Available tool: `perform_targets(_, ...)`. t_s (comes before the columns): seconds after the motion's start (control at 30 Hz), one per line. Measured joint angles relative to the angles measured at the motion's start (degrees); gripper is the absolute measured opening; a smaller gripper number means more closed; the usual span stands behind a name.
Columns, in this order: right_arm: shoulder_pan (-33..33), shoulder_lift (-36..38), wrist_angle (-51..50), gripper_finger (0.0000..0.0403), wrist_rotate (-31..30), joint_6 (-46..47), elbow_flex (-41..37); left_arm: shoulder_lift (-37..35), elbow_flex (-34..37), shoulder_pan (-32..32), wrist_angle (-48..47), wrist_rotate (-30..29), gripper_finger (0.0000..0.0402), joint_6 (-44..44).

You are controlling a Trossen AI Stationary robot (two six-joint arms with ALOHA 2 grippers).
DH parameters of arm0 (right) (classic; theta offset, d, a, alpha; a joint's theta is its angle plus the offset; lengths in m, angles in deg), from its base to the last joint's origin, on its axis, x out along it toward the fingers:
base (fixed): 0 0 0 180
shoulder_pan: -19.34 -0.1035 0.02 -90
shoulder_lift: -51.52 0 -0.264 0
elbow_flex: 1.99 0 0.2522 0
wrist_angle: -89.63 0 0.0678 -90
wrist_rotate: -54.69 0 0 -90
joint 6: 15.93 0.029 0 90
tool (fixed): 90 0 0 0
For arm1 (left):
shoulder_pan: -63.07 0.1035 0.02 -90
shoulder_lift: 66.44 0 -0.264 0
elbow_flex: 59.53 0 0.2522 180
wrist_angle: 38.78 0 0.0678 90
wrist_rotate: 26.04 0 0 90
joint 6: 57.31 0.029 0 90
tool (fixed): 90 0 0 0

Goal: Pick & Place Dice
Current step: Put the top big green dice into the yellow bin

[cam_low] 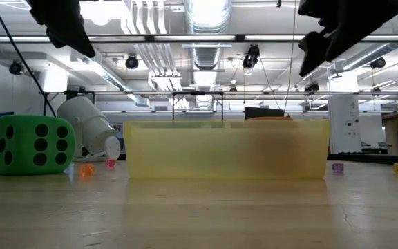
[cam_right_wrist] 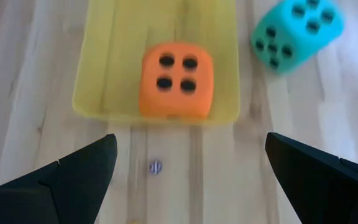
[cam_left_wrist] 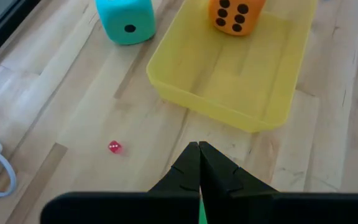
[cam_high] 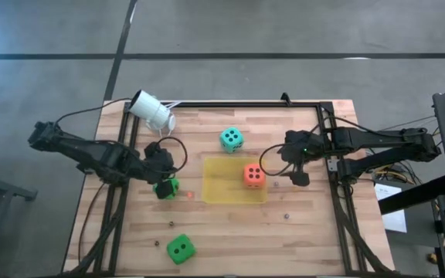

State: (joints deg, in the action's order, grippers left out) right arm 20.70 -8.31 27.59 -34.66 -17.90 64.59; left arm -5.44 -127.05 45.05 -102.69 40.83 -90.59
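Table (cam_high: 230,232) of pale wood fills the high view, with a black frame along its far, left and right edges. The widest open room is the front half, between the tray and the front edge. Of the big dice, only the front green die (cam_high: 180,249) sits there, towards the left corner.

The yellow tray (cam_high: 222,189) lies in the middle of the table, with free wood on all sides. The white camera (cam_high: 151,110) lies tilted at the far left corner, close to the frame.

The left arm comes in from the left edge. The left gripper (cam_left_wrist: 199,144) hangs over the wood to the left of the tray, and its fingers are pressed together at the tips. The second green die (cam_high: 167,188) sits right under it and is partly hidden. Whether the fingers touch it, I cannot tell.

The right arm comes in from the right edge. The right gripper (cam_right_wrist: 190,142) hangs just beside the right end of the tray. Its fingers are spread wide apart and hold nothing.

The orange die (cam_high: 254,175) stands inside the tray at its right end, showing four pips. The teal die (cam_high: 232,139) stands on the wood just beyond the far edge of the tray.

A tiny red die (cam_left_wrist: 114,147) lies on the wood left of the tray. A tiny bead (cam_right_wrist: 155,167) lies near its front right corner.
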Motion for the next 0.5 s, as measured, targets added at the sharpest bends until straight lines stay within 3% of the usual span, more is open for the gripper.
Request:
perform_targets(0.2,0.00,-0.29,-0.23,0.0400,-0.07,1.37,-0.02,0.00,0.00,0.00,-2.74,1.36,0.0000,-1.57)
perform_targets(0.5,0.00,-0.26,0.72,0.0400,-0.20,0.01,-0.02,-0.02,0.26,-0.04,-14.43,9.98,0.0000,-14.21)
